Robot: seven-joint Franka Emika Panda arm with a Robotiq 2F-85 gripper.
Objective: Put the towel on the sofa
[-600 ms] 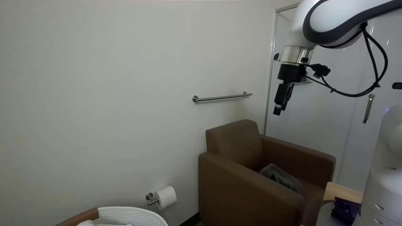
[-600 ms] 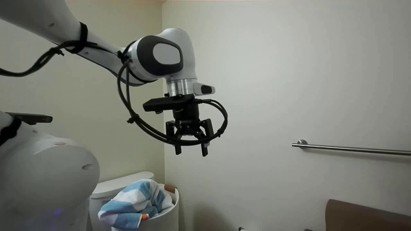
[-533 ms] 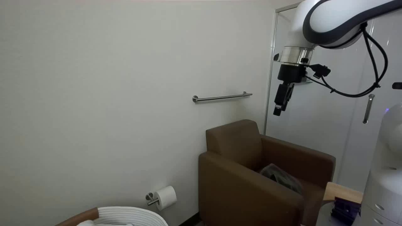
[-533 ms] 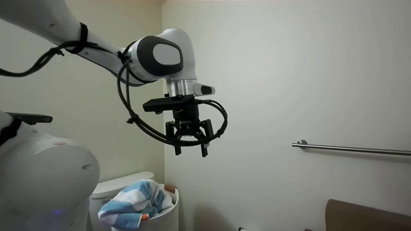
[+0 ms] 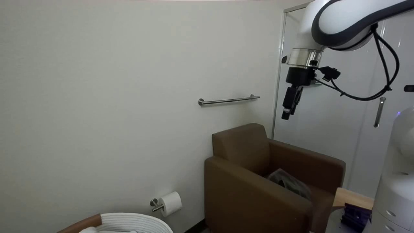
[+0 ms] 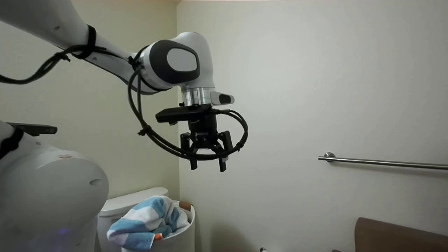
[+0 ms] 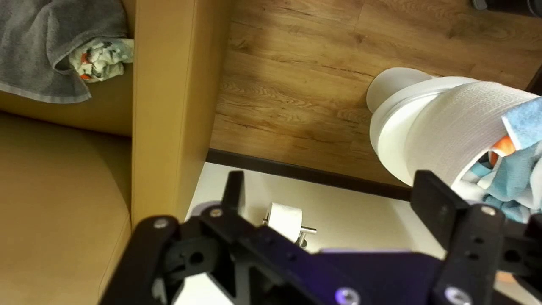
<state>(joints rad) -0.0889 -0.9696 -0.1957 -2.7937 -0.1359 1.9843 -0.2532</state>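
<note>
A blue-and-white striped towel lies bunched in and over the rim of a white woven basket. It also shows at the right edge of the wrist view. The brown sofa stands against the wall, and its seat and armrest fill the left of the wrist view. A grey towel with a small patterned cloth lies on the seat. My gripper is open and empty, pointing down in mid-air, well above and apart from the towel and basket. The wrist view shows its fingers wide apart.
A metal towel bar is on the wall above the sofa. A toilet paper roll sticks out between sofa and basket. The basket stands by a white toilet tank. A shower door with a handle is behind the arm.
My gripper and forearm have sunk very slightly. The fingers stay apart. The towels, basket and sofa have not moved.
</note>
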